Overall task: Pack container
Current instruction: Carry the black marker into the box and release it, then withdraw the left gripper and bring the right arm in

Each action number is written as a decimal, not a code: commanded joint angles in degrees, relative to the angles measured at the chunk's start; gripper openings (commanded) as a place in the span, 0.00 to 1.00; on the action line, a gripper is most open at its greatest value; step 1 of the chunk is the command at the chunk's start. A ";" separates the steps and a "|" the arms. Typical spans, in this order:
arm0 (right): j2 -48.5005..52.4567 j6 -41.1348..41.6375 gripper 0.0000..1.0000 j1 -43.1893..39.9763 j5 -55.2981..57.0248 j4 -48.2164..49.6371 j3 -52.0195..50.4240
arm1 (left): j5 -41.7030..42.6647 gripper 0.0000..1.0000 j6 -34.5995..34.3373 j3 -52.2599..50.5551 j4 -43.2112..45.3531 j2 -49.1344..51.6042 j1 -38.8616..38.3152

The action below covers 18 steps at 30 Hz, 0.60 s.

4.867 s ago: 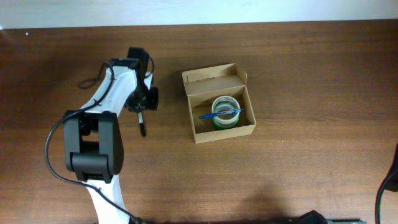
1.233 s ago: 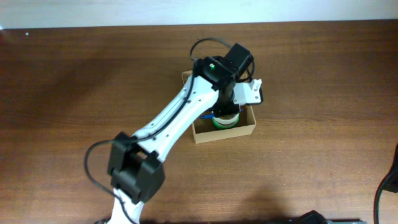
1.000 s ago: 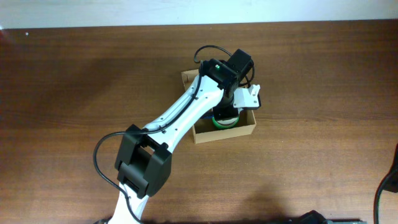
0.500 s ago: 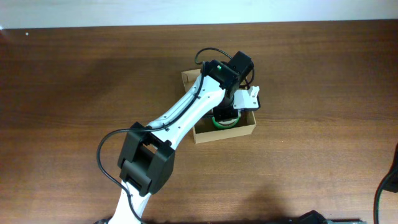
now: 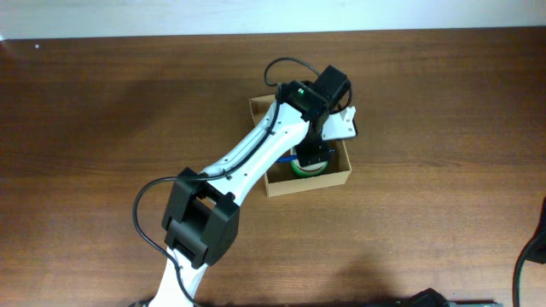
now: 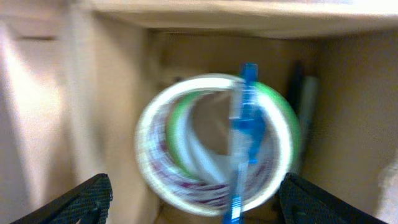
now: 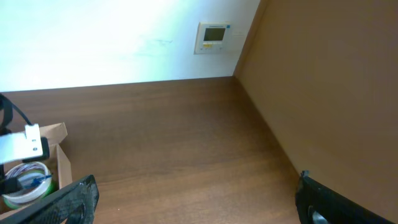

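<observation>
Container point(image 5: 309, 183), tan cardboard, open at the top: set on the table point(image 5: 444, 102) just off centre toward 2 o'clock.
Inside are seen a tape roll point(image 6: 214, 144) with a green edge and a blue pen point(image 6: 244, 140) laid across its 6 o'clock side, running 9 to 3. A dark slender object point(image 6: 305, 109), blurred, is lodged against the wall at 6 o'clock. The left claw point(image 6: 196, 186) is held directly above the roll, fingers spread, nothing gripped. The right claw point(image 7: 196, 199) is held spread over bare table, well apart, with the container at its 10 o'clock.
</observation>
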 commanded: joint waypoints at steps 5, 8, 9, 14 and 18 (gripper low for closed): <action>1.90 0.24 0.99 -0.11 -1.44 0.33 0.50 | -9.03 0.86 -18.21 19.82 -0.13 0.26 3.80; 4.81 0.46 0.99 -0.17 -4.39 -0.48 0.50 | -8.96 0.52 -29.42 27.56 -1.62 0.26 7.56; 5.92 0.46 0.99 -0.17 -5.07 -0.48 0.52 | -8.94 0.34 -33.31 29.59 -2.60 0.26 9.07; 13.27 0.87 0.99 -0.22 -7.74 -0.48 0.50 | -5.07 0.02 -44.61 34.84 -10.47 0.26 16.41; 20.81 0.85 0.99 -3.78 -14.05 -0.48 0.50 | 3.76 0.02 -47.74 34.93 -15.61 0.26 21.62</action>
